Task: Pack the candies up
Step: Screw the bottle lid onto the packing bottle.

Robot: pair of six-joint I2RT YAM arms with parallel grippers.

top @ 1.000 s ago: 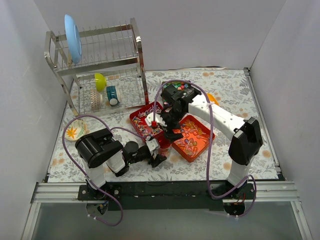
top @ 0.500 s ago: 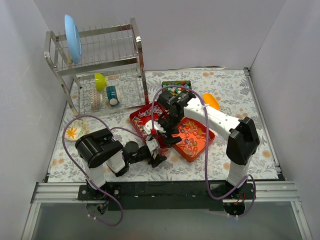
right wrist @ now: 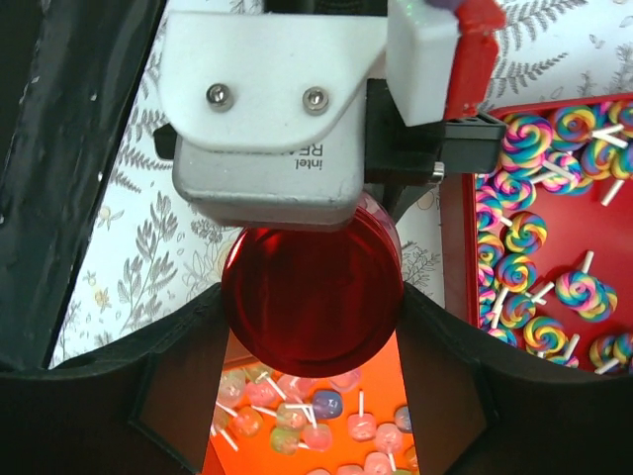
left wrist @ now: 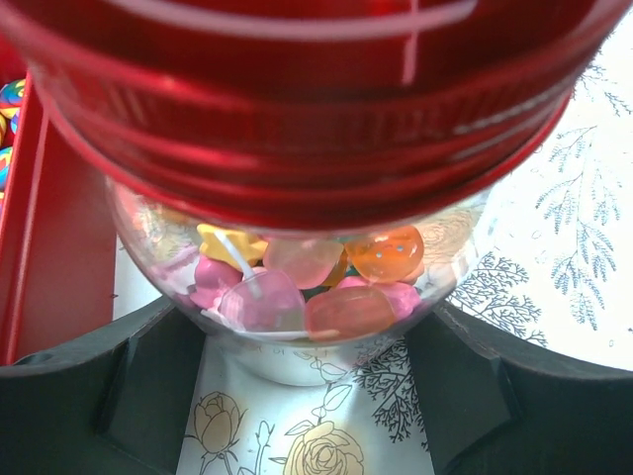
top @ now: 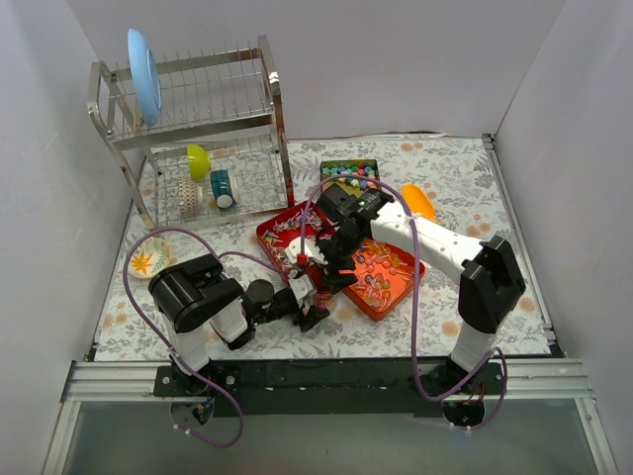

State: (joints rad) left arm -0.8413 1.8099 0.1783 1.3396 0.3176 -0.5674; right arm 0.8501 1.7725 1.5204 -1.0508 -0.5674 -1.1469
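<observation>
Closest to the bases, I see my left arm [top: 198, 297] folded low, its forearm lying out to the right along the table. The left gripper [left wrist: 309, 381] is clamped on the lower body of a glass jar [left wrist: 450, 237], one finger on each side. The jar stands upright just beside the near edge of the red tray [top: 269, 230]. Pink, orange and yellow candies [left wrist: 341, 309] sit in the bottom of the jar.

My right arm [top: 445, 242] rises from its base, bends at the elbow and reaches left, with the wrist tipped down over the jar. The right gripper [right wrist: 313, 319] grips the round red lid [right wrist: 313, 282] by its rim, and the lid sits on the jar's mouth.

Beyond, striped swirl candies lie in the red tray and pastel ones in the orange tray [top: 401, 294]. More lie in a dark tray [top: 349, 161] farthest back.
</observation>
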